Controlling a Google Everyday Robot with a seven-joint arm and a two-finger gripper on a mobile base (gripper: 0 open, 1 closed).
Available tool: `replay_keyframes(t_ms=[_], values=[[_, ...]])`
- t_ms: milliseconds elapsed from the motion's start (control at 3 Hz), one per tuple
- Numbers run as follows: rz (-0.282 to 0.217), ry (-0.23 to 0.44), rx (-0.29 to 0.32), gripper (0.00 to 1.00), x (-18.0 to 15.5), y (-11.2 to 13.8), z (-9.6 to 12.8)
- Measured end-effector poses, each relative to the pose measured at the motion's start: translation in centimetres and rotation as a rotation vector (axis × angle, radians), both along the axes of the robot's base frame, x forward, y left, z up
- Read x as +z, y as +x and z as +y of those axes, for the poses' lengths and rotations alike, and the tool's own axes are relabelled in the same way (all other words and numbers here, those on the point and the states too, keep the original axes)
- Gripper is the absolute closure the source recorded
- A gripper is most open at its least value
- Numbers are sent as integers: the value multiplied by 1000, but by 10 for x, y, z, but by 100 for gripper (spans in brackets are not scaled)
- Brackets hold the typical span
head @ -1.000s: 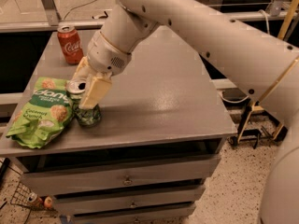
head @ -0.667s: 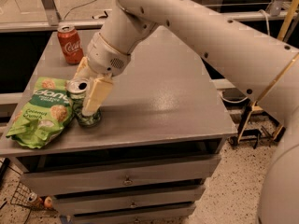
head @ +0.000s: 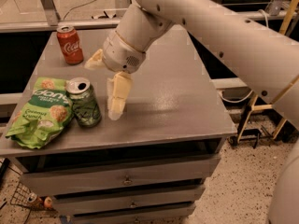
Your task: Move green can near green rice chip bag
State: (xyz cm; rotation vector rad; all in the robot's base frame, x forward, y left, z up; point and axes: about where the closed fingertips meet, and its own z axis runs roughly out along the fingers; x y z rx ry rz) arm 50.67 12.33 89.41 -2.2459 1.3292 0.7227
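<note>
The green can stands upright on the grey table, at the left front. Its left side touches the right edge of the green rice chip bag, which lies flat at the table's front left corner. My gripper hangs just to the right of the can and slightly above it. It is open and empty. One pale finger points down beside the can without touching it, and the other finger sticks out behind the can.
A red cola can stands at the table's back left corner. The table has drawers below its front edge. My large white arm reaches in from the upper right. A small can lies on the floor at lower left.
My gripper has let go of the green can and pulled back to the right. The can now stands uncovered beside the bag.
</note>
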Motion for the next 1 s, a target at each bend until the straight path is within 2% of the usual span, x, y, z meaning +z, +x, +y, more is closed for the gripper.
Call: replay_keyframes(t_ms=[333,667,1000], values=[[-23,-54,-67,0,1,19,-76],[-38,-71,-207,0,-3,55,-189],[-60,-69,-344,0,-5,80,-267]])
